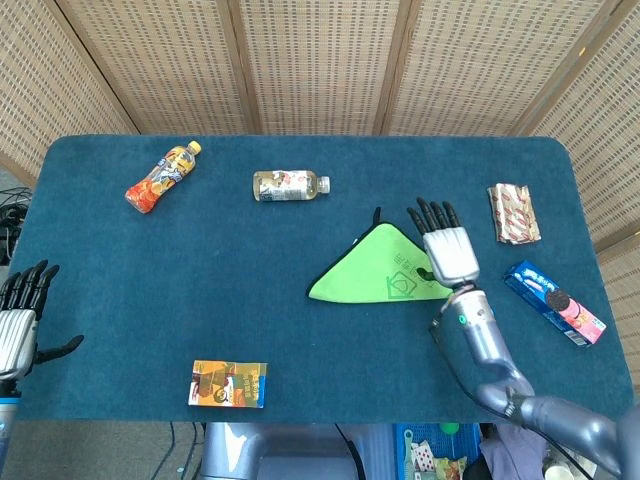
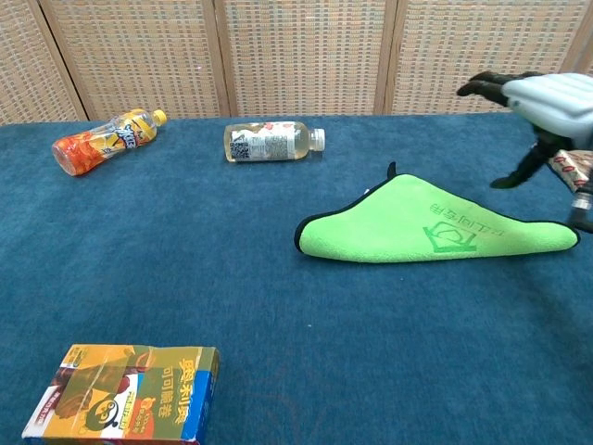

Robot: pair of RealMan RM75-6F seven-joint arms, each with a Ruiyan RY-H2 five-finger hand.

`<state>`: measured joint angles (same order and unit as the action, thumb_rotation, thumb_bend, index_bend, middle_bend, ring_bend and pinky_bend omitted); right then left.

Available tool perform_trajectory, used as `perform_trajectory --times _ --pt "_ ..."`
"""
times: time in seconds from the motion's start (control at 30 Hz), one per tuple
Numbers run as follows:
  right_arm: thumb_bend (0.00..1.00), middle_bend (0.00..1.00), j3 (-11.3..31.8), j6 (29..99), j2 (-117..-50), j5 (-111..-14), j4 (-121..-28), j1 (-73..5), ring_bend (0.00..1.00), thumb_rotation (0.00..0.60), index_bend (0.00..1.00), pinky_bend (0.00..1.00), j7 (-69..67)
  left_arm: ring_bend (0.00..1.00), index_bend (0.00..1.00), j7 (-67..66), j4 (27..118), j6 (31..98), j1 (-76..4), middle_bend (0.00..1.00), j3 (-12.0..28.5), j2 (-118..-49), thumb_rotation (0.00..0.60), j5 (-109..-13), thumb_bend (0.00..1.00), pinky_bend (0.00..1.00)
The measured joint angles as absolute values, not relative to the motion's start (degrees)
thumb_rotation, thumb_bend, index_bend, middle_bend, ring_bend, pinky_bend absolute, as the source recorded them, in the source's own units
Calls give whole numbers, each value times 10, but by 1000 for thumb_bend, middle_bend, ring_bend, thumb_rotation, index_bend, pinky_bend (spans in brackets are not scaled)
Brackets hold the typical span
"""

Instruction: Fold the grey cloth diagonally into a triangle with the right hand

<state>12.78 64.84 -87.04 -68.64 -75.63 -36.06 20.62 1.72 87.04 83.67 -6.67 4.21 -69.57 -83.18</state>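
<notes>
Right hand (image 1: 449, 245) open with fingers spread, holding nothing, raised over the right corner of the cloth (image 1: 385, 275), that corner hidden beneath it, cloth folded in a green triangle at mid-table, left hand (image 1: 18, 320) open, cut off at the frame edge

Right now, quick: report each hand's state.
Left hand: open, fingers apart, holding nothing, at the table's near left edge.
Right hand: open, fingers spread, holding nothing, lifted beside the folded cloth.
</notes>
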Motion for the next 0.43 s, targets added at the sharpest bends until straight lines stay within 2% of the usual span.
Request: perform_trajectory --times 0.27,0.43 --pt "89 0 45 807 -771 -765 -865 -223 0 600 13 0 192 0 0 15 874 839 -67 0 37 -696 600 -842 152 0" --pt "66 0 4 857 -741 -797 -879 -169 0 600 13 0 174 0 0 10 880 849 -63 0 35 -694 600 -848 152 0"
